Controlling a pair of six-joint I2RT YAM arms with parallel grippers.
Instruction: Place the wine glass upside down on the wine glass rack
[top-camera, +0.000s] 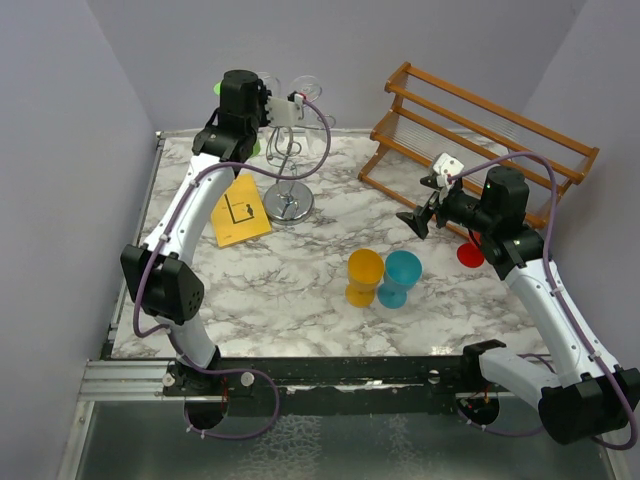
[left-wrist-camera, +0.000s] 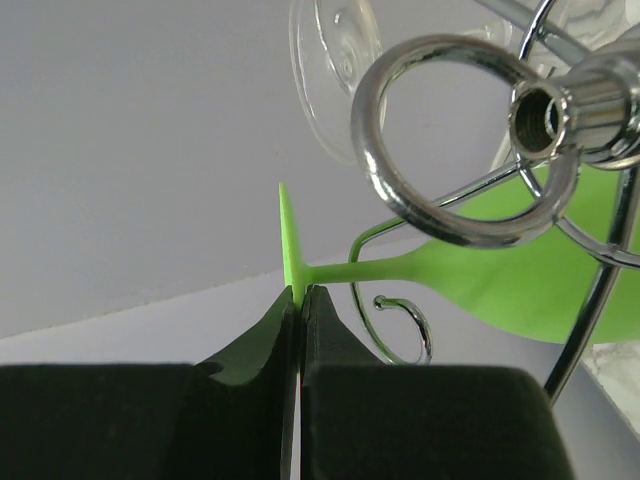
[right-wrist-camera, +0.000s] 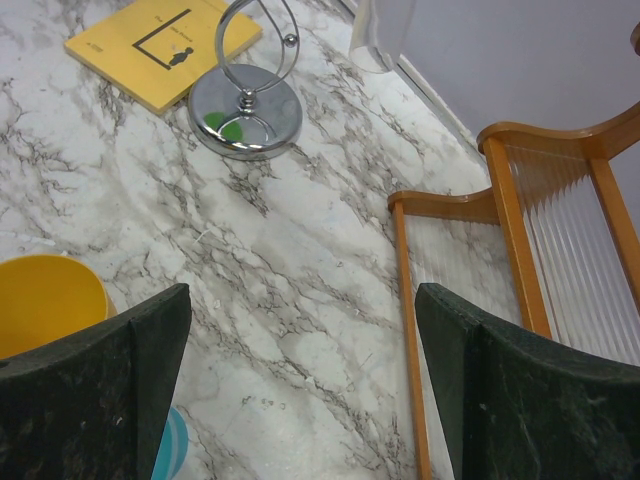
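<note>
Wine glass (left-wrist-camera: 500, 275), in the left wrist view, is a bright green one held upside down in the air. Its thin foot is pinched edge-on in the closed left claw (left-wrist-camera: 300, 300), and its stem runs off to the bowl behind the chrome wine glass rack (left-wrist-camera: 560, 110). Whether it touches the wire I cannot tell. It looks like light plastic or silicone, so it should weigh little, with perhaps some flex in the stem. The foot rim is a slim, slippery hold. I judge the stem must slide into a scroll arm so the foot rests on top. A clear glass (left-wrist-camera: 335, 70) hangs there too. From above, the left arm reaches high and forward to the rack's top, with only slivers of green showing. The right claw (top-camera: 425, 215) hovers over the bench (top-camera: 300, 280), well apart. Its own wrist view shows the fingers wide with nothing between them
</note>
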